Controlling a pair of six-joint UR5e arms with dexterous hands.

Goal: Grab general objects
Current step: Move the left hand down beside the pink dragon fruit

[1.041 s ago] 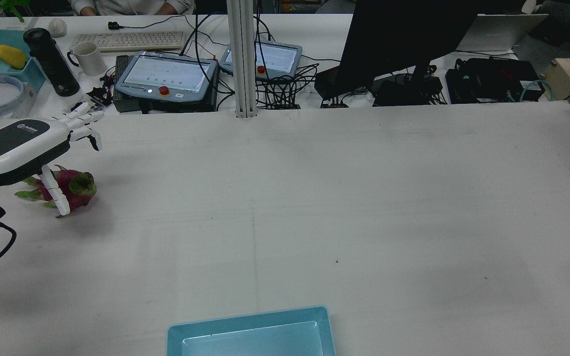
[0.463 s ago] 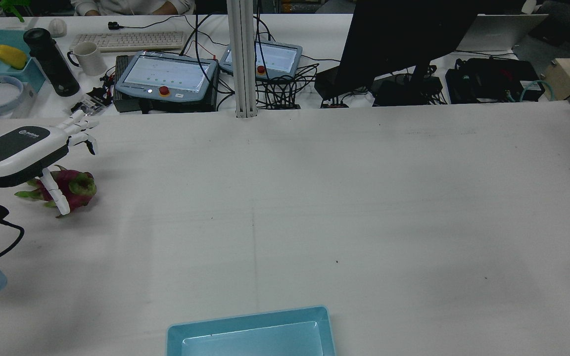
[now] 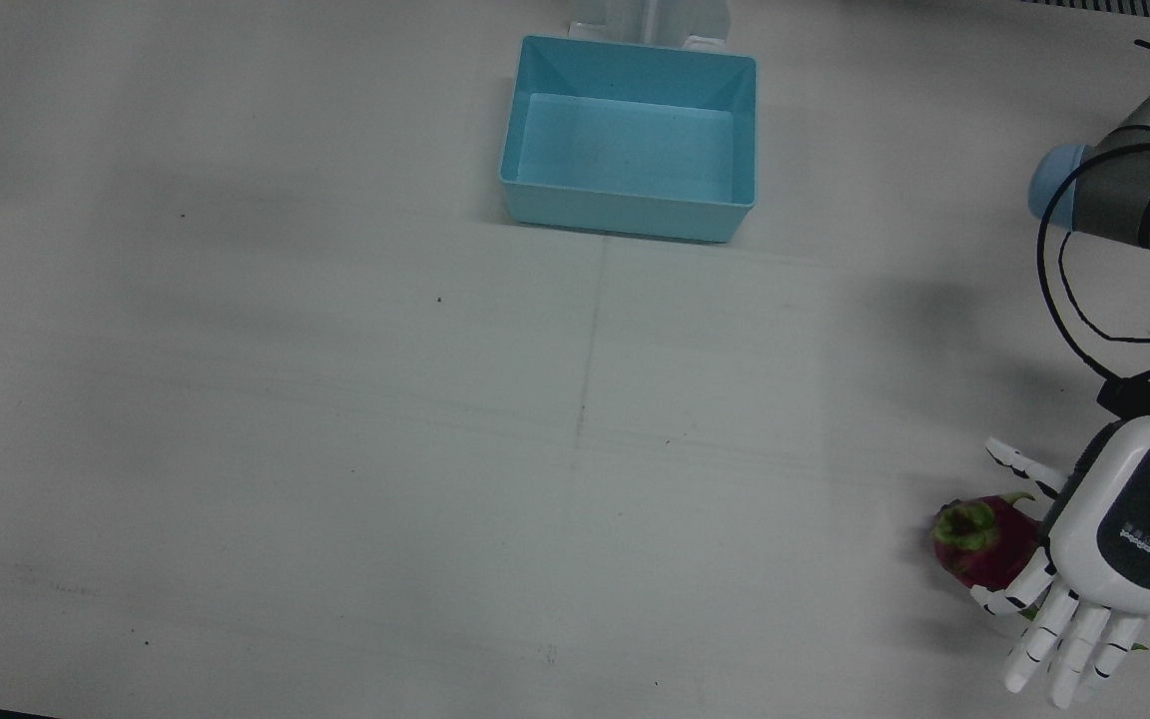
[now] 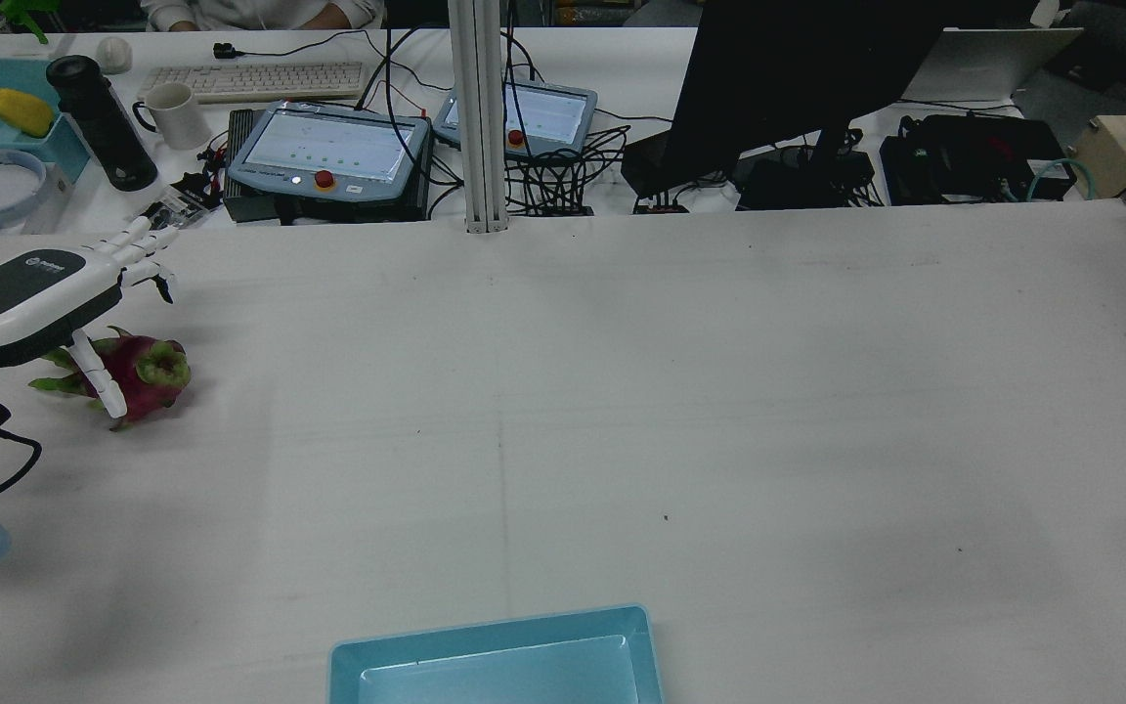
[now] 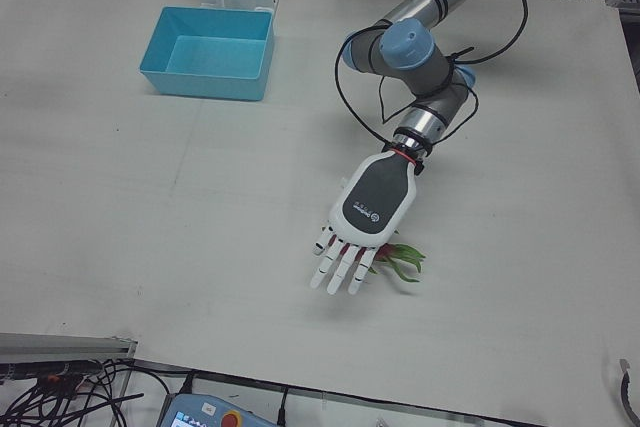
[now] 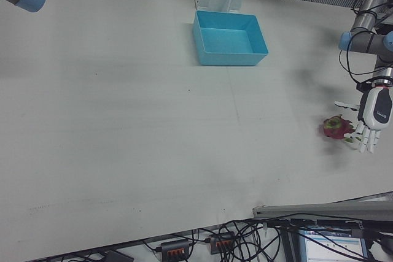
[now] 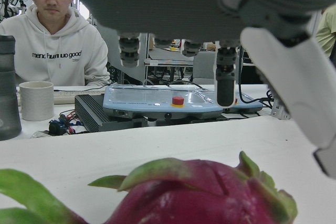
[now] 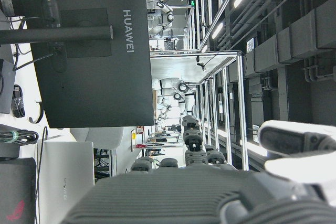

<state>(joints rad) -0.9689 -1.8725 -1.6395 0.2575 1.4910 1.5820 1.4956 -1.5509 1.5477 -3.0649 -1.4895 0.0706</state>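
The magenta dragon fruit with green scale tips (image 3: 982, 544) lay on the white surface (image 3: 335, 399) on the robot's left side and toward the operators' edge, well apart from the open light-blue plastic bin (image 3: 628, 136), which stood at the middle of the robot-side edge. The white and dark-grey left hand (image 3: 1104, 559) hovered palm-down over the fruit with its fingers (image 3: 1059, 639) spread wide and extended toward the operators' edge; it held nothing. In the rear view the hand (image 4: 30, 298) covered the fruit's (image 4: 143, 372) outer part, and one white digit (image 4: 99, 376) hung down in front of the fruit on the robot's side; whether it touched the skin could not be told. From the left hand view the fruit (image 7: 199, 195) filled the lower frame just under the palm, with fingertips (image 7: 226, 82) hanging above and beyond it, apart from it. The broad middle of the surface between fruit and bin was bare, as was the whole right half. The right hand showed only in its own camera (image 8: 220, 192), raised and facing a black monitor back (image 8: 84, 45); its fingers (image 8: 191, 142) appeared extended, closed on nothing.
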